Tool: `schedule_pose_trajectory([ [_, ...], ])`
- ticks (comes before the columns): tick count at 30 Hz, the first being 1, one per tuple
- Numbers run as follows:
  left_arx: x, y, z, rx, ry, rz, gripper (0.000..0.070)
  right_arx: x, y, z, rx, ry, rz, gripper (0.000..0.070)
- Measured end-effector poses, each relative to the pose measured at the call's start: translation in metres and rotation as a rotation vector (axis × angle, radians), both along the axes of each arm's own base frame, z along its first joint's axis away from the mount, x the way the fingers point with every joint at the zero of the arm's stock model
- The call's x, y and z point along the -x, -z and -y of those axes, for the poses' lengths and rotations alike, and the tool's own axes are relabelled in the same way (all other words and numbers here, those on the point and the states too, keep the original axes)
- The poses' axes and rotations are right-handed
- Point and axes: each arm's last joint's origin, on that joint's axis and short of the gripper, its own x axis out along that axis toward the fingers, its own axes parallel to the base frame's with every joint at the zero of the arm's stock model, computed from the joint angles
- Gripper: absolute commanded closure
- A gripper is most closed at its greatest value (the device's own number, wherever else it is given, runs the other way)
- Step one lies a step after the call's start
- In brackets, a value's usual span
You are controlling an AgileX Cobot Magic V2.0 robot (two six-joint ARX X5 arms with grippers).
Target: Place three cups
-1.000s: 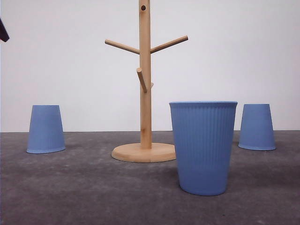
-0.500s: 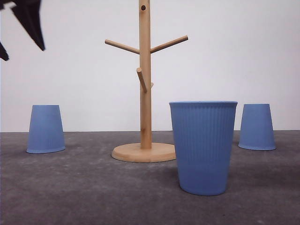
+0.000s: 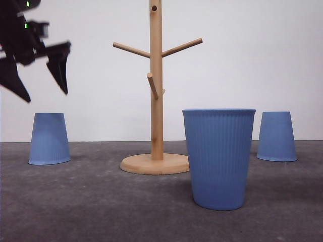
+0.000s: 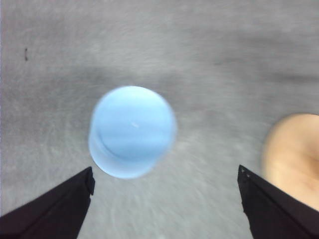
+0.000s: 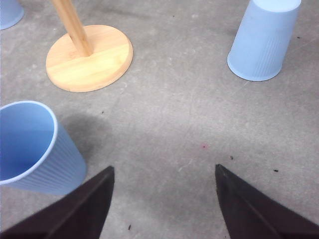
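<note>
The left hand (image 3: 43,83) is hanging with fingers spread and empty directly above the upside-down cup (image 3: 49,138) standing near the tabletop's (image 3: 101,206) far left edge, its axis upright.

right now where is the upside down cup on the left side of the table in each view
Front view: the upside-down left cup stands at the left, below the open left gripper.
Left wrist view: its round base faces the camera, ahead of the fingers.
Right wrist view: a sliver of it sits in a corner.
Shared landmark: the wooden stand, whose round base shows in both wrist views.
</note>
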Motion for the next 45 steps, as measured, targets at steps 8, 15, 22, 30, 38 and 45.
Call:
schedule_pose_trajectory([
  [8, -0.022, 0.028, -0.006, 0.0, -0.018, -0.001, 0.0138, 0.0, 0.0, 0.0, 0.0, 0.0, 0.0, 0.0295],
  [15, -0.03, 0.042, -0.006, -0.001, -0.015, -0.013, 0.0141, 0.0, 0.0, 0.001, 0.013, 0.019, 0.002, 0.0295],
  [22, -0.032, 0.04, -0.005, -0.007, -0.004, 0.009, 0.015, 0.0, 0.0, 0.001, 0.013, 0.018, 0.002, 0.0295],
  [30, -0.032, 0.04, -0.006, -0.011, -0.002, 0.011, 0.0318, 0.0, 0.0, 0.001, 0.013, 0.019, 0.002, 0.0295],
  [38, -0.033, 0.038, -0.006, -0.016, -0.004, 0.018, 0.0359, 0.0, 0.0, 0.001, 0.014, 0.019, 0.0, 0.0295],
  [45, -0.031, 0.037, -0.006, -0.019, -0.004, 0.008, 0.0357, 0.0, 0.0, 0.001, 0.014, 0.019, 0.0, 0.0295],
])
